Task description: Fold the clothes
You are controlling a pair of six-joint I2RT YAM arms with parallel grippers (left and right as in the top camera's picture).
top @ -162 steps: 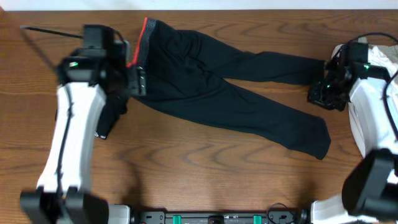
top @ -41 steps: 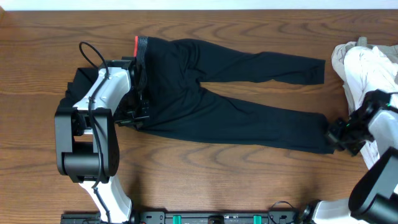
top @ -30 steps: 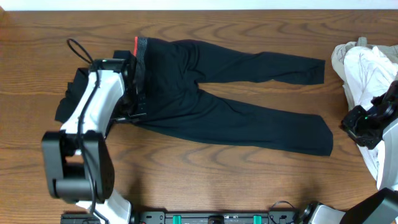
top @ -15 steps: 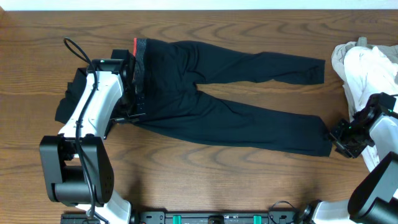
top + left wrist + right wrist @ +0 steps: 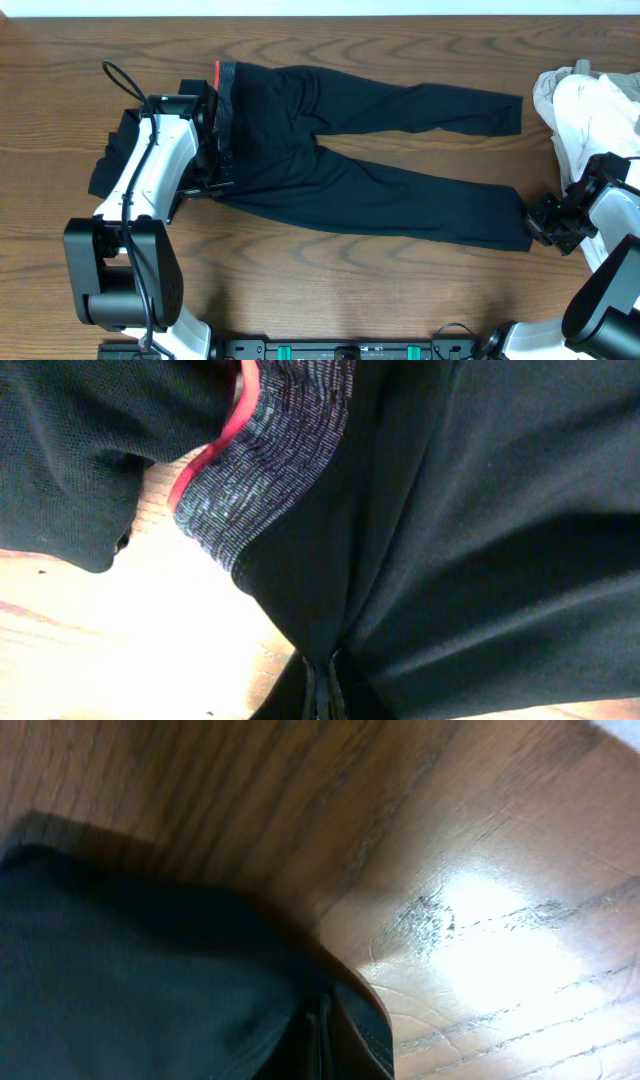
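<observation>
The right claw, away at the right edge of the desk a second ago, is back and pinches the hem of the trousers, spread toward the right edge, while the left claw stays closed on their waist, so folding can probably begin

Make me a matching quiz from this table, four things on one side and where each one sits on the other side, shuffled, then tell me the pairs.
Things:
1. grey waistband
2. left pincer
3. right pincer
4. white cloth heap

Places:
A. hem of the near leg of the trousers
B. right edge of the table
C. left end of the trousers, beside the red edge
D. near corner of the trousers' waist

Pairs: 1-C, 2-D, 3-A, 4-B
</observation>
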